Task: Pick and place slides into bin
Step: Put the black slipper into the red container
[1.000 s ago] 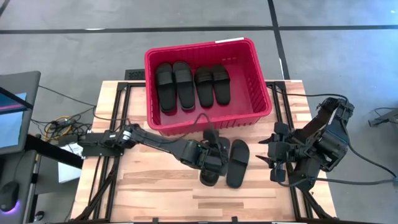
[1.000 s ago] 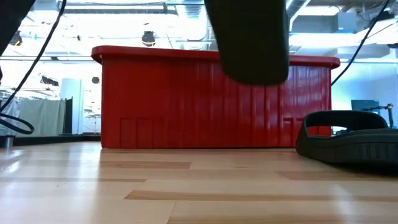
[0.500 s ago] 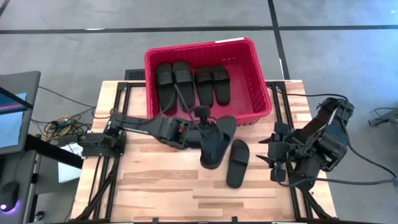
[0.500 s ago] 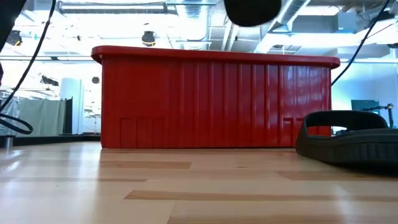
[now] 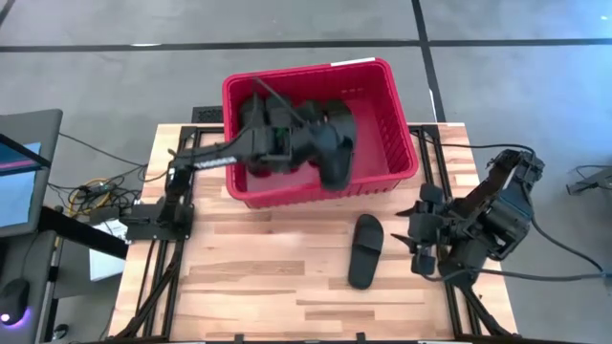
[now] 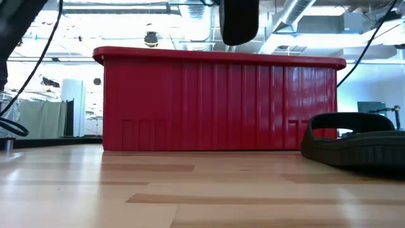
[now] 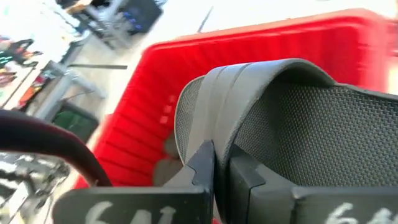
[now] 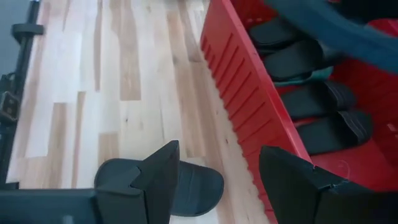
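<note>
bin: red basket [image 5: 403, 143] sits at the far end of the table [image 5: 249, 287], long side facing me.
my left gripper: [image 5: 316, 143] up over the bin's inside, near its front wall, jaws clamped tight on a black slide.
held slide: [image 5: 337, 153] hangs in the air above the bin, strap pinched between my fingers [image 7: 205, 165], sole tilted; not touching the bin floor as far as I can tell.
slides in bin: black ones [image 8: 323, 99] lie flat on the bin floor, side by side; exact count hidden by my arm.
loose slide: [image 5: 364, 250] one black slide on the table just in front of the bin, right of centre, clear of the wall.
my right gripper: [image 5: 419, 239] high over the table right of the loose slide, jaws wide apart, holding nothing.
</note>
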